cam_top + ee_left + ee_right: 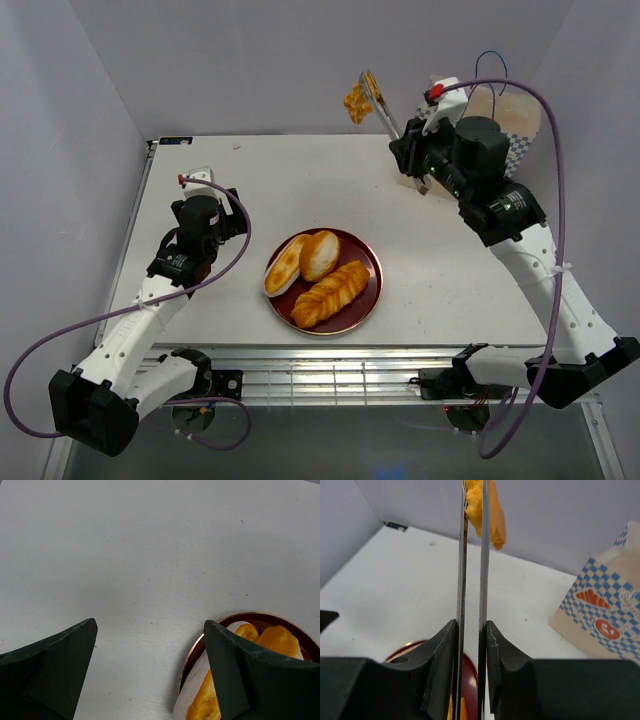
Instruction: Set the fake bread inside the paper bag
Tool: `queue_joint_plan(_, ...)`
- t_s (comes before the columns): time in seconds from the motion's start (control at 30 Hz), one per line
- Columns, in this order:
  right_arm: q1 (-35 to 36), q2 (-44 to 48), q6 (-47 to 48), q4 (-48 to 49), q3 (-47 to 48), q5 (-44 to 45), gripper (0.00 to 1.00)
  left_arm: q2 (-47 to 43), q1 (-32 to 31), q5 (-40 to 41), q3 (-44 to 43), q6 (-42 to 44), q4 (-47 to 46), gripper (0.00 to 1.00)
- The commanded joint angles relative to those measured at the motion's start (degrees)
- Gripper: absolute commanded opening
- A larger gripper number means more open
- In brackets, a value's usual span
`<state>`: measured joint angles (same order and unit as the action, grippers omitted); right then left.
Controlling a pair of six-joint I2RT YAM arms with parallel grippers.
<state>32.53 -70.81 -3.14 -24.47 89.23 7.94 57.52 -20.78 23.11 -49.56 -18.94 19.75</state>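
Right gripper [471,630] clenched on tongs [483,565], which pinch one pastry [487,505] aloft, left of the bag [605,625]. Left gripper [150,624] spread beside plate [350,312]. We'd squeeze firmly, swing over the bag's mouth, then release.

Left arm [140,320] bent, low; left claw [150,625] hovers, jaws wide apart. Right arm [530,250] raised, reaching inward; right claw [471,625] clamped tight on tongs [482,570].

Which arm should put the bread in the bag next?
Right. The right end effector squeezes the tongs pinching an orange pastry in the air near the paper bag. The left end effector is open, empty, beside the plate.
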Motion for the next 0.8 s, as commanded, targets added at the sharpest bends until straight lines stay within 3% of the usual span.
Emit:
queue_joint_plan(0.0, -4.8, -1.2, -4.9, 6.1, 8.8, -11.9, 0.08, -0.9, -0.2, -1.1, -1.7, -0.3, -0.1, 0.98)
queue_joint_plan(0.2, -15.6, -3.3, -11.2, 5.7, 15.1, -12.6, 0.08, -0.9, -0.2, -1.6, -1.8, -0.4, 0.1, 0.98)
queue_joint_plan(0.4, -35.3, -2.4, -20.7, 6.1, 12.3, -21.1, 0.08, -0.9, -0.2, -2.0, -1.8, -0.5, 0.1, 0.98)
queue_joint_plan(0.6, -43.8, -1.3, -21.8, 6.9, 8.3, -23.0, 0.08, -0.8, -0.2, -2.6, -1.8, -0.7, 0.1, 0.98)
queue_joint_plan(0.77, -46.2, -0.5, -23.4, 8.0, 4.9, -24.0, 0.08, -0.8, -0.2, -3.0, -1.9, -0.7, 0.1, 0.98)
